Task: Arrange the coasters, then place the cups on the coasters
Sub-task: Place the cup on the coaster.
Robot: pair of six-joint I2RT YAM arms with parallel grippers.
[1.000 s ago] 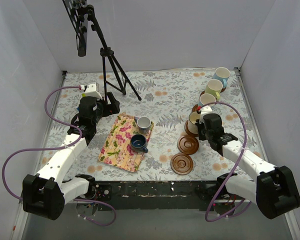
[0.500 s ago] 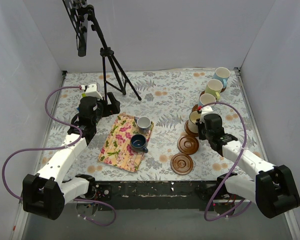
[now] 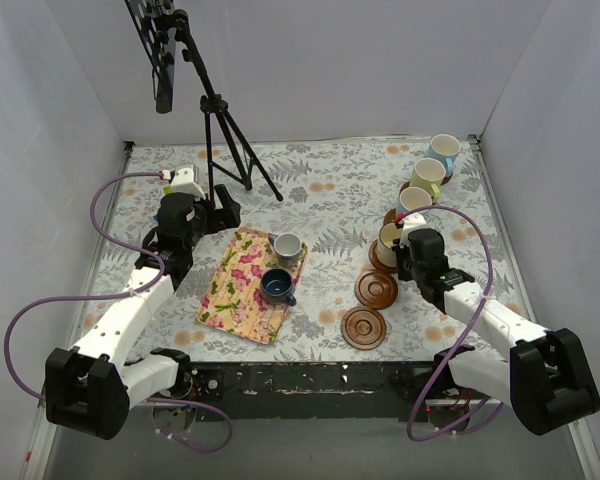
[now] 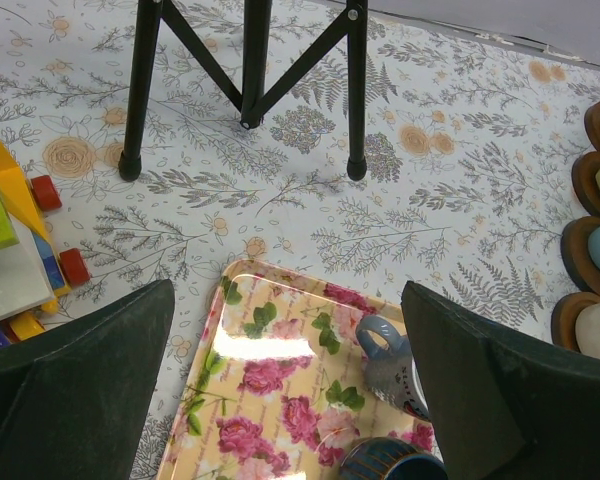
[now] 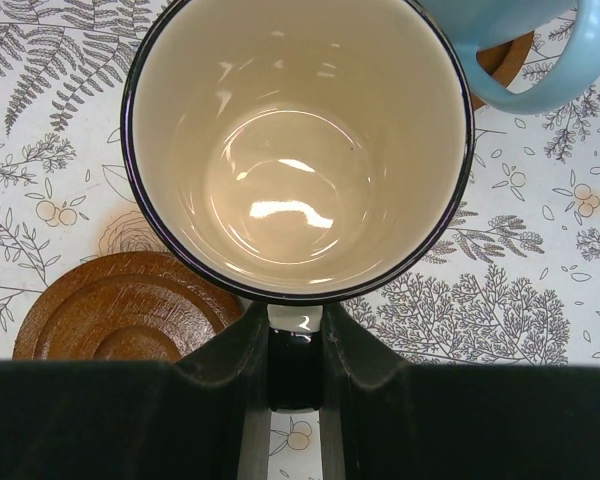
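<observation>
Your right jaws are closed on the handle (image 5: 295,365) of the cream cup (image 5: 295,150). The handle points straight back at the right arm, and the bowl sits just ahead of the jaws.

What matters now is the coaster (image 5: 120,315) hidden under the cup in the wrist view. You cannot tell whether the base rests on the wood or hangs above it. Judge the centring before you let go.

Your left jaws stand wide open, holding nothing, above the far corner of the floral tray (image 4: 280,330). They are nearer than the right arm to the grey-white cup (image 4: 395,375) and the navy cup (image 4: 385,465) on it.
</observation>
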